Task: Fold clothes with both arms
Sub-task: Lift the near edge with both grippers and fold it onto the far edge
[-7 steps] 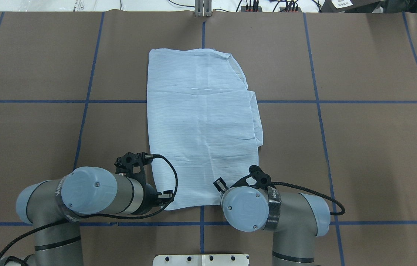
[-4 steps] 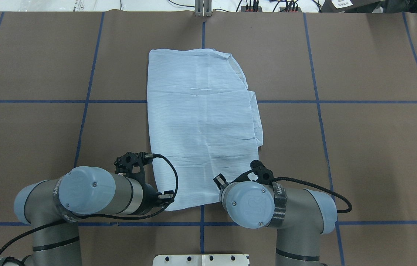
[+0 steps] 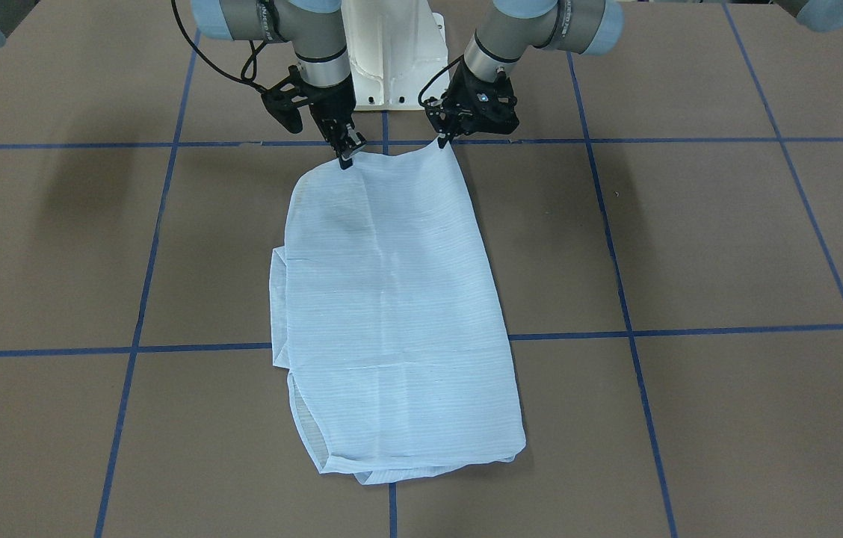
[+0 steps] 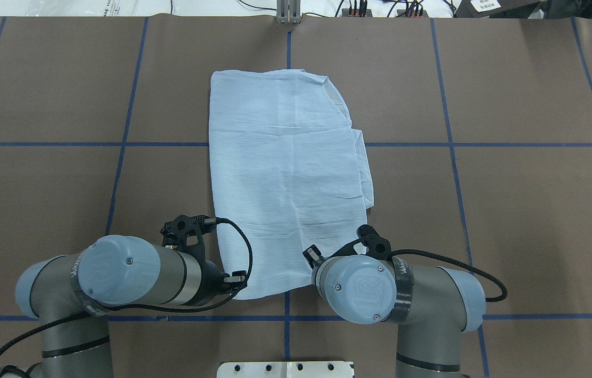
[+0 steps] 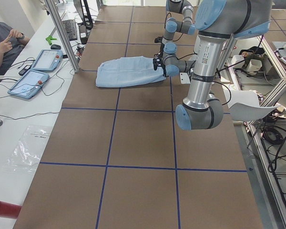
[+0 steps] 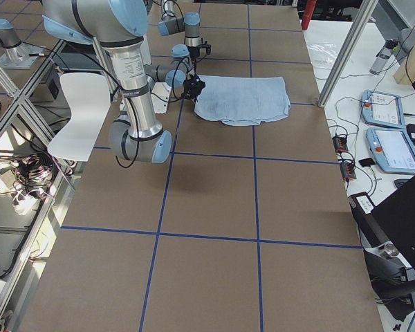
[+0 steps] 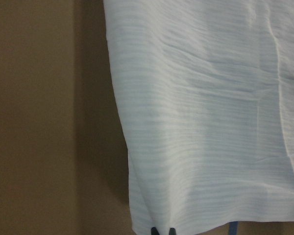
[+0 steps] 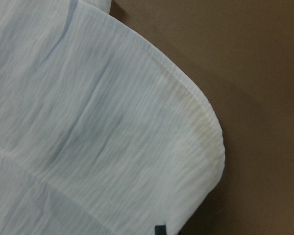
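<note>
The light blue striped shirt (image 3: pixel 391 299) lies folded into a long rectangle in the middle of the table (image 4: pixel 39 184), collar and buttons hidden. My left gripper (image 3: pixel 442 140) is shut on the shirt's near corner and holds it slightly raised. My right gripper (image 3: pixel 347 158) is shut on the same near edge at the other corner. In the overhead view the shirt (image 4: pixel 285 173) is plain, and the left gripper shows beside its wrist while the right is mostly hidden under its own. The wrist views show cloth close up (image 7: pixel 201 122) (image 8: pixel 88 122).
The white pedestal base (image 3: pixel 391 67) stands just behind the grippers. Blue tape lines cross the brown table. An aluminium post (image 4: pixel 288 13) stands at the far edge. An operator and tablets (image 5: pixel 38 71) are beyond the far side, and a white chair (image 6: pixel 79 111) is behind the robot.
The right arm's wrist and elbow have shifted to the right and slightly away from the robot. The left arm has drifted a little to the left. The shirt's near edge has barely moved.
</note>
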Motion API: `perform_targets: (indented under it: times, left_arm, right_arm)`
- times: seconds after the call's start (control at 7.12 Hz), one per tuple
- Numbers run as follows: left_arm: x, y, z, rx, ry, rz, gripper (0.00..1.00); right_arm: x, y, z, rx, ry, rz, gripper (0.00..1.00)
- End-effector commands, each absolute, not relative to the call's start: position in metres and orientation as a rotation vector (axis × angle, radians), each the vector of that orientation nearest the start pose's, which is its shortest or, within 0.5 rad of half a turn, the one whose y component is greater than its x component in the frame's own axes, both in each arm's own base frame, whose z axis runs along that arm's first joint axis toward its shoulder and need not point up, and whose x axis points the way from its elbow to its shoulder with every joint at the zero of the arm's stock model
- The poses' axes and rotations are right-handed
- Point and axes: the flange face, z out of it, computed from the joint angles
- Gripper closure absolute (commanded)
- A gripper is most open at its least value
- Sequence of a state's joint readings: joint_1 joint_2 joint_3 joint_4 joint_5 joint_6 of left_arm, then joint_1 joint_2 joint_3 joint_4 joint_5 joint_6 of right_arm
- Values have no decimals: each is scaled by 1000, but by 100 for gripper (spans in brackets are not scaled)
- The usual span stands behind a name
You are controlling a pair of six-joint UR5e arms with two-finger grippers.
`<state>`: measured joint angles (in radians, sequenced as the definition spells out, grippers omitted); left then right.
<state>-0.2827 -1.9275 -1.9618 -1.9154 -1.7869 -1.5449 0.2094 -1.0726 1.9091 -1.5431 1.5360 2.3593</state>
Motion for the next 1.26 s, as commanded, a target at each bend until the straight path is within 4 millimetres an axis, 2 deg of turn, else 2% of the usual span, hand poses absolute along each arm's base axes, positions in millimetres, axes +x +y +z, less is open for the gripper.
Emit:
perform_targets:
  times: [0.0,0.14,0.28,0.42,0.56,0.7,0.84,0.98,1.12]
  left_arm:
    - [483,-253,219,-52,1136,-84,100]
    - [453,-244,191,-50,1154,-80,100]
    - [428,-232,171,-90,1144,-57,100]
    - [423,-236,164,-106,1127,-57,100]
    - [416,-261,163,-49,1127,-64,100]
    - [415,-292,168,-1,1104,-88,100]
    - [425,-330,167,37,1079,-125,100]
    - [421,-376,162,95,1059,-157,100]
    - [418,-417,168,143,1019,-173,100]
  right_arm:
    - [-522,-248,200,-230,-878,941,100]
    - [-488,-231,174,-245,-892,922,100]
    - [-468,-226,156,-250,-897,918,100]
    - [-468,-226,149,-245,-906,901,100]
    - [-473,-238,147,-191,-912,873,100]
    - [-486,-267,139,-128,-908,863,100]
    - [-500,-304,129,-82,-904,879,100]
    - [-495,-340,120,-30,-919,880,100]
    - [-503,-376,121,19,-921,872,100]
